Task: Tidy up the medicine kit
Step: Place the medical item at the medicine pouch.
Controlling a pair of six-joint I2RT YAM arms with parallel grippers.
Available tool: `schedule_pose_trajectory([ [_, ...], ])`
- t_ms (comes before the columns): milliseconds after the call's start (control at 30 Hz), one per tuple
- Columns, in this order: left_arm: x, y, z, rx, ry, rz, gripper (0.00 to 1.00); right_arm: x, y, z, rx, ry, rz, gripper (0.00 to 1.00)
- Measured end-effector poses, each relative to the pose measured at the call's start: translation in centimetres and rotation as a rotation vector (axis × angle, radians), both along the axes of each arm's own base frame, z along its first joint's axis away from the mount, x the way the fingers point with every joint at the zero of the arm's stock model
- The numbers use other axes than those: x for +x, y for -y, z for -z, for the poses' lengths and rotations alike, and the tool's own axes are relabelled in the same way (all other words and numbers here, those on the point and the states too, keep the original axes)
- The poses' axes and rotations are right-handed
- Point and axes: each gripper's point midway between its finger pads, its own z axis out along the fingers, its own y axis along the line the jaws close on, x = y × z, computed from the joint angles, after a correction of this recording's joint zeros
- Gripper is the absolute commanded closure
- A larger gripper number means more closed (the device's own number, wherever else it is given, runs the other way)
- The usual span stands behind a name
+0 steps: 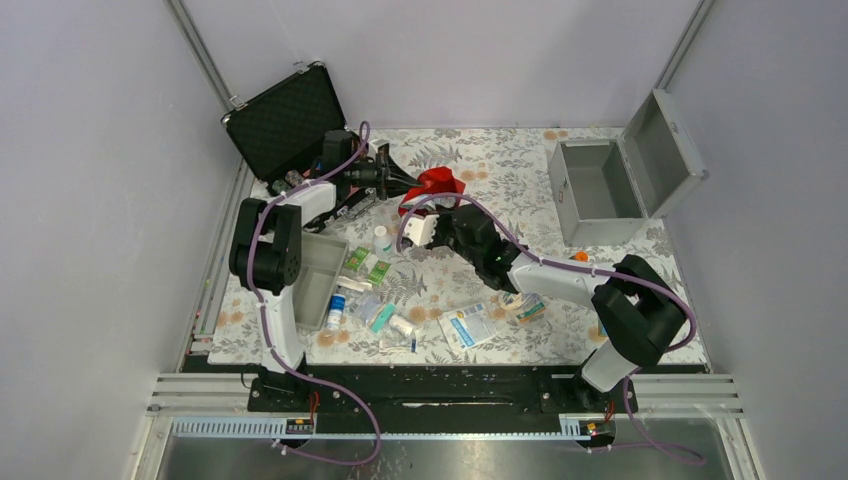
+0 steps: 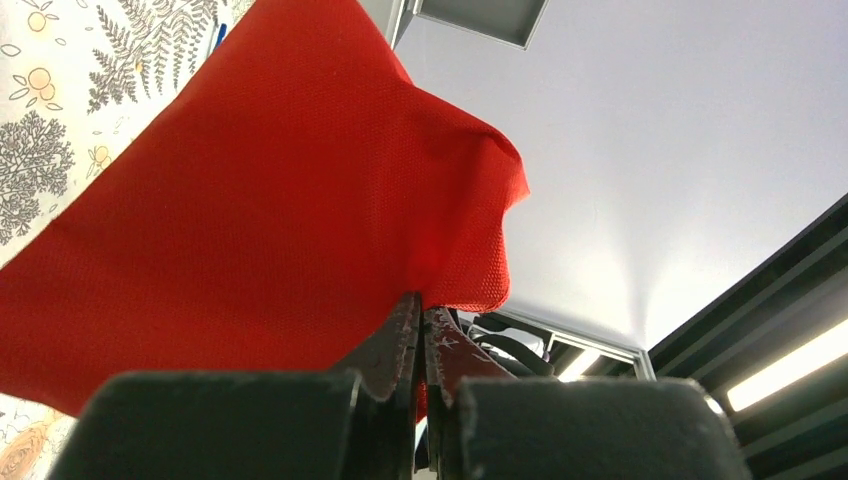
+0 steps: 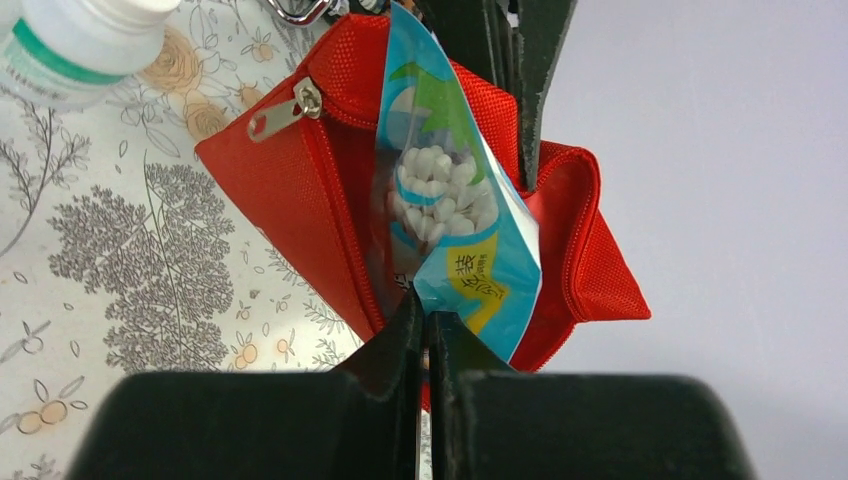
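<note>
Red woven fabric fills both wrist views. My left tool [image 2: 420, 315], jaws pressed together, pinches one edge of the red pouch [image 2: 250, 200]. My right tool [image 3: 428, 325], jaws likewise together, pinches the lower end of a blue packet [image 3: 440, 200]. The packet's long axis points straight ahead into the pouch's unzipped mouth. The medicine kit [image 1: 600, 232] stands lid open at the far right corner of the worktop [image 1: 500, 160], well apart, nearer my right arm. Judgement: the packet must travel forward along its own length, not sideways.
</note>
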Motion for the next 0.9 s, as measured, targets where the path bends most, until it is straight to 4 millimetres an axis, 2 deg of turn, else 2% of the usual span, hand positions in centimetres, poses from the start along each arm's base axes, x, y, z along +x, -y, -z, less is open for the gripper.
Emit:
schedule_pose_trajectory([
  [300,-0.3,-0.9,0.5,0.015,-0.024,-0.01,1.0,-0.6,-0.3,0.9,-0.127,0.044,-0.099,1.0],
  [400,-0.3,-1.7,1.3,0.023,-0.041,-0.022,1.0,-0.9,-0.4,1.5,-0.155,0.01,-0.127,1.0],
  [533,-1.0,-1.7,2.4,0.043,-0.057,-0.007,1.0,-1.1,-0.6,1.5,-0.238,-0.046,-0.175,1.0],
  [700,-3.2,1.0,3.0,0.064,-0.044,0.072,1.0,-0.7,-1.3,0.3,-0.386,-0.097,-0.249,1.0],
  [800,-4.1,2.7,3.5,0.09,-0.007,0.095,1.0,-1.5,-0.1,1.0,-0.519,-0.112,-0.3,1.0],
  [900,-4.5,3.3,4.0,0.104,-0.004,0.105,1.0,-2.0,0.8,1.7,-0.648,-0.074,-0.368,1.0],
])
